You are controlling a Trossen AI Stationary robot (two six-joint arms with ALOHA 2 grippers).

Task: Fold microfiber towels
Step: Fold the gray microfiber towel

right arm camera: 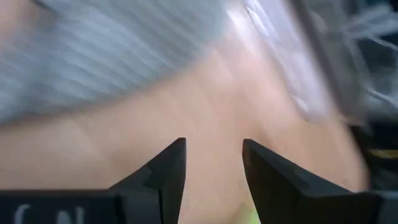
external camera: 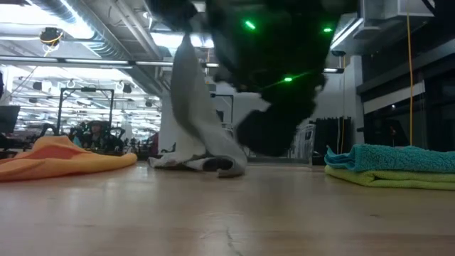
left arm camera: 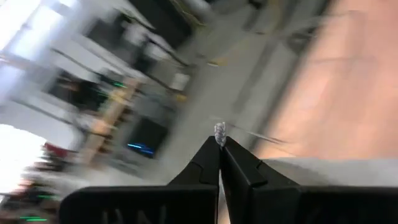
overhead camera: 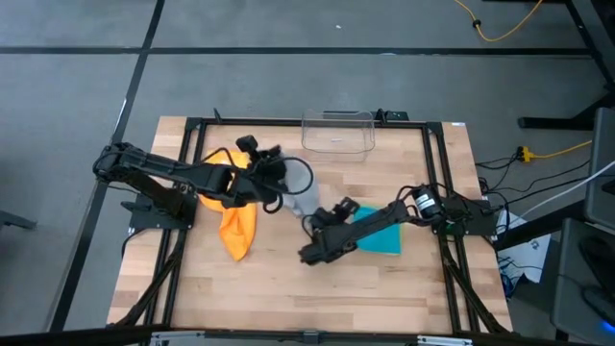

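Observation:
My left gripper (overhead camera: 281, 183) is above the table's middle, shut on the light grey towel (external camera: 190, 99). My right gripper (right arm camera: 213, 155) is open and empty, low over the bare wood beside the grey towel (right arm camera: 106, 56). In the high view it shows near the table's middle (overhead camera: 315, 227). The orange towel (overhead camera: 238, 227) lies crumpled on the table's left part. The teal towel (external camera: 387, 156) lies folded on top of the lime green towel (external camera: 387, 178) on the right part. My left gripper pinches a small tuft of the grey towel (left arm camera: 219, 131) between its two shut fingertips; only that tuft shows past them. The towel hangs down below the gripper in a narrow drape, and its lower end (external camera: 213, 163) lies bunched on the table.
A clear plastic bin (overhead camera: 336, 132) stands at the table's far edge. Bare wood lies along the near edge. A black frame runs around the tabletop.

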